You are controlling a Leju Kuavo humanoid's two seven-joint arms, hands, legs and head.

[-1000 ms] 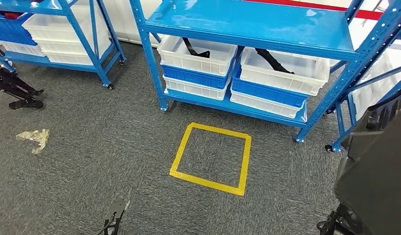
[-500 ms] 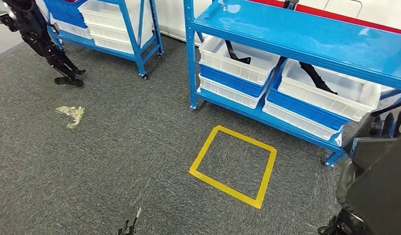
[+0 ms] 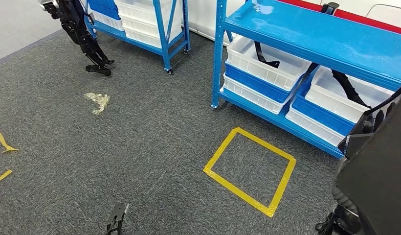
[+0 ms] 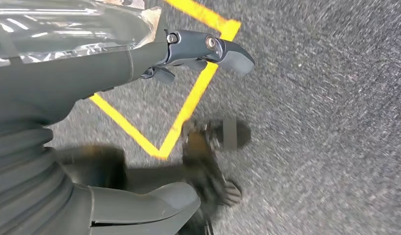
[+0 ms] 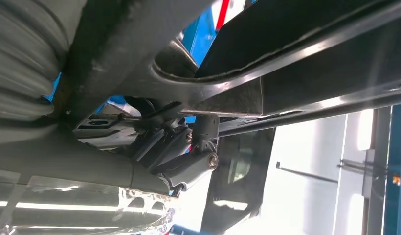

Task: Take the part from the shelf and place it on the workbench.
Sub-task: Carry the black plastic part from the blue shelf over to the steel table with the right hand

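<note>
A large black part [image 3: 379, 166] fills the right edge of the head view, carried low at my right side. In the right wrist view my right hand [image 5: 189, 161] grips this black part [image 5: 311, 73], its fingers wrapped around a bar of it. My left hand [image 4: 189, 54] hangs over the grey carpet with thumb and fingers apart and nothing between them. The blue shelf [image 3: 316, 34] stands ahead on the right, holding white bins with other black parts [image 3: 264, 54] in them.
A yellow tape square [image 3: 250, 169] marks the carpet in front of the shelf. A second blue shelf [image 3: 159, 24] with white bins stands at the back. Another robot's dark legs [image 3: 81, 34] stand at the far left, near a crumpled plastic scrap [image 3: 97, 102].
The camera has turned: the shelf and the yellow square slid rightward in the picture, and more carpet shows on the left. The black part stays at my right side.
</note>
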